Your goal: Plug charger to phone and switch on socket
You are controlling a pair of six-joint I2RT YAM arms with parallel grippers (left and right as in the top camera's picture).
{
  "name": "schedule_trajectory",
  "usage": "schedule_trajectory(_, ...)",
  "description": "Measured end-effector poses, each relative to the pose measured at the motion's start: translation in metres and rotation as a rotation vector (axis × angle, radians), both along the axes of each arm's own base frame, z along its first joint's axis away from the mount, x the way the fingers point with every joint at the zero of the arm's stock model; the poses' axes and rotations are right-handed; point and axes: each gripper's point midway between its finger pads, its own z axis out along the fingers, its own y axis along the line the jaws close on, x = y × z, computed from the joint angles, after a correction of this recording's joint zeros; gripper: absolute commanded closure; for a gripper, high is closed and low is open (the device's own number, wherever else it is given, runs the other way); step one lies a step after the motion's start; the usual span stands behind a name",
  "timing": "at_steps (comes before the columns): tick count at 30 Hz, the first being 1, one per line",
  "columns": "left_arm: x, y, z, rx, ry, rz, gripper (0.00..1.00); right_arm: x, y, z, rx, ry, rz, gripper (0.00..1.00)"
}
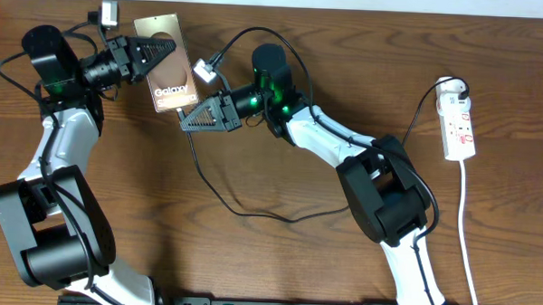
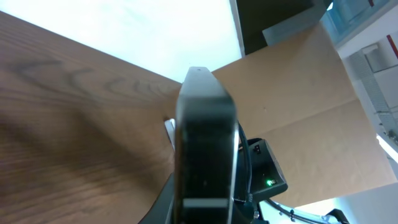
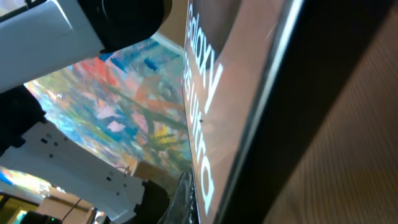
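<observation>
The phone, a brownish slab with white "Galaxy" lettering, is lifted off the table at the back left. My left gripper is shut on its left edge; the left wrist view shows the phone end-on between the jaws. My right gripper is at the phone's lower right corner. In the right wrist view one finger shows beside the phone. The charger cable loops across the table; its tip sticks out of the right gripper. The socket lies far right.
A white plug with a black cord sits in the socket's far end, and the socket's own white cord runs to the front edge. Thicker black arm cables arch over the right wrist. The table's back edge lies just behind the phone.
</observation>
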Motion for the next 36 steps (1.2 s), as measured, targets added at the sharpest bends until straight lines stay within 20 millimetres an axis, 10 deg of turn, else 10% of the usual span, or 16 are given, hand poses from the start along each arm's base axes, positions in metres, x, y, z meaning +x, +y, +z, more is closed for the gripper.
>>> schedule_trajectory(36, 0.0023, 0.0032, 0.001, 0.012, -0.023, 0.017, 0.93, 0.008, 0.0062, 0.0082, 0.021, 0.015, -0.07, 0.99)
